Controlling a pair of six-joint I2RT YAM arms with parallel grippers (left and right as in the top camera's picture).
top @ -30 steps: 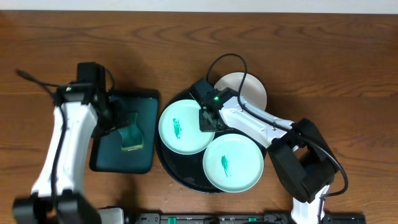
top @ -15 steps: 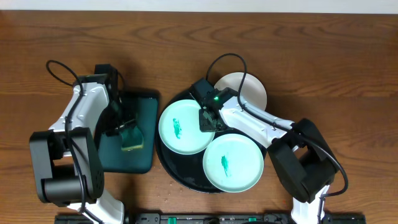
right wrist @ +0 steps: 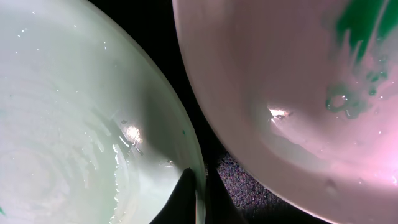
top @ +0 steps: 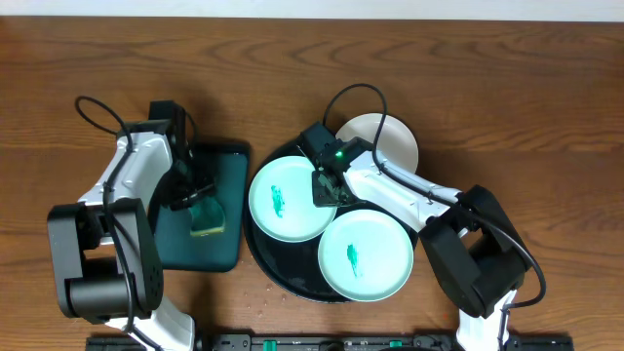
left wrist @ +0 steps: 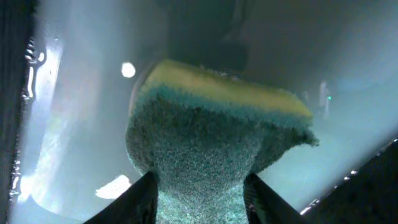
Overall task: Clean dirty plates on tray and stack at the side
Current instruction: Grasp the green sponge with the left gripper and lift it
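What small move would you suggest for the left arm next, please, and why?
Probably lift the sponge off the dark-teal tray toward the left smeared mint-green plate: the left gripper is pinching it, and the right gripper holds that plate's rim.

Smeared mint plates (top: 288,200) on black tray (top: 278,261) (white plate (top: 392,136) at rim)

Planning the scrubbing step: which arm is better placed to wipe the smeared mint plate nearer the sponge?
Left. The left pincer is shut on the sponge at the teal tray, beside that mint plate. The right pincer is clamped on the plate's rim, probably steadying it.
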